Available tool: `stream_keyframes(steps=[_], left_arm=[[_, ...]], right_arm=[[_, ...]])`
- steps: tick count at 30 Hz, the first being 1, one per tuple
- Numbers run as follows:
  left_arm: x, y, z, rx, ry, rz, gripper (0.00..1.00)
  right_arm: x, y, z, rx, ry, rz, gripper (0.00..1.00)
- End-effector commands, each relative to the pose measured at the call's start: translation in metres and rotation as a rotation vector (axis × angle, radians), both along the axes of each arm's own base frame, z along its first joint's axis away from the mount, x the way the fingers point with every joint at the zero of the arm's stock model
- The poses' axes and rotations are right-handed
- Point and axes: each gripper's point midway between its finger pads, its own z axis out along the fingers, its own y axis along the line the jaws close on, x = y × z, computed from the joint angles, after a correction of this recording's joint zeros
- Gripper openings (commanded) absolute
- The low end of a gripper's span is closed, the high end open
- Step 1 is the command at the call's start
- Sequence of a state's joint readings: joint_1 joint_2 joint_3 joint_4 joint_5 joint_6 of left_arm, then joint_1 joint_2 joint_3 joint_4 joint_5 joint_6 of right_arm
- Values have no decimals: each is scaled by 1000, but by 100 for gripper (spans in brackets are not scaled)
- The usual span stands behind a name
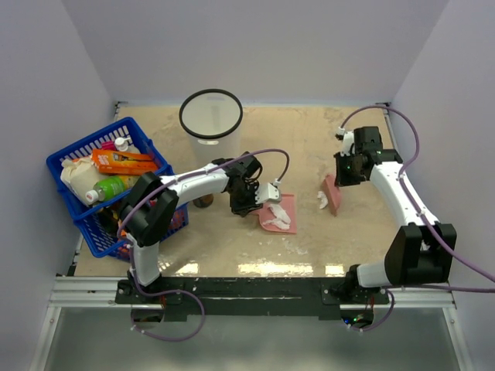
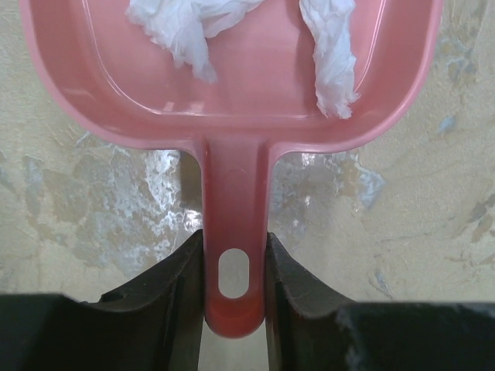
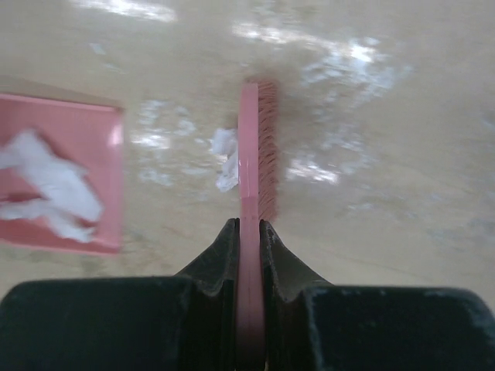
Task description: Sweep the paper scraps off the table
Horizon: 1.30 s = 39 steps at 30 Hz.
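My left gripper (image 1: 249,202) (image 2: 234,270) is shut on the handle of the pink dustpan (image 1: 279,213) (image 2: 232,85), which lies flat on the table (image 1: 309,154). Two white paper scraps (image 2: 182,23) (image 1: 278,217) lie in the pan; the second (image 2: 332,54) is on its right side. My right gripper (image 1: 346,171) (image 3: 248,232) is shut on a pink brush (image 1: 332,195) (image 3: 255,147). One loose paper scrap (image 1: 322,201) (image 3: 226,158) lies on the table right against the brush's left side, between brush and dustpan (image 3: 62,182).
A blue basket (image 1: 108,182) full of groceries stands at the left. A white bin with a black rim (image 1: 211,116) stands at the back. A small brown object (image 1: 203,201) sits on the table under the left arm. The metal rail (image 1: 255,290) runs along the front.
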<state>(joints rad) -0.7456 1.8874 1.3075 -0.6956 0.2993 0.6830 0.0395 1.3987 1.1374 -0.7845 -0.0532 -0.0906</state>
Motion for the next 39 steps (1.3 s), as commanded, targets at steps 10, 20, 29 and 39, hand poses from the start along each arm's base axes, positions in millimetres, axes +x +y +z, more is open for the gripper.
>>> stream_keyframes(steps=[10,20,29,39], left_arm=[[15,-43,2,-93,6,60,0],[12,-47,20,-172,-11,43,0],[18,-58,88,-297,-55,25,0],[38,-51,178,-416,-136,67,0]], right_arm=[[-15,55,47,275,-24,147,0],[2,40,96,182,-206,158,0],[49,8,127,57,-349,28,0],[80,-11,148,-27,-449,-44,0]])
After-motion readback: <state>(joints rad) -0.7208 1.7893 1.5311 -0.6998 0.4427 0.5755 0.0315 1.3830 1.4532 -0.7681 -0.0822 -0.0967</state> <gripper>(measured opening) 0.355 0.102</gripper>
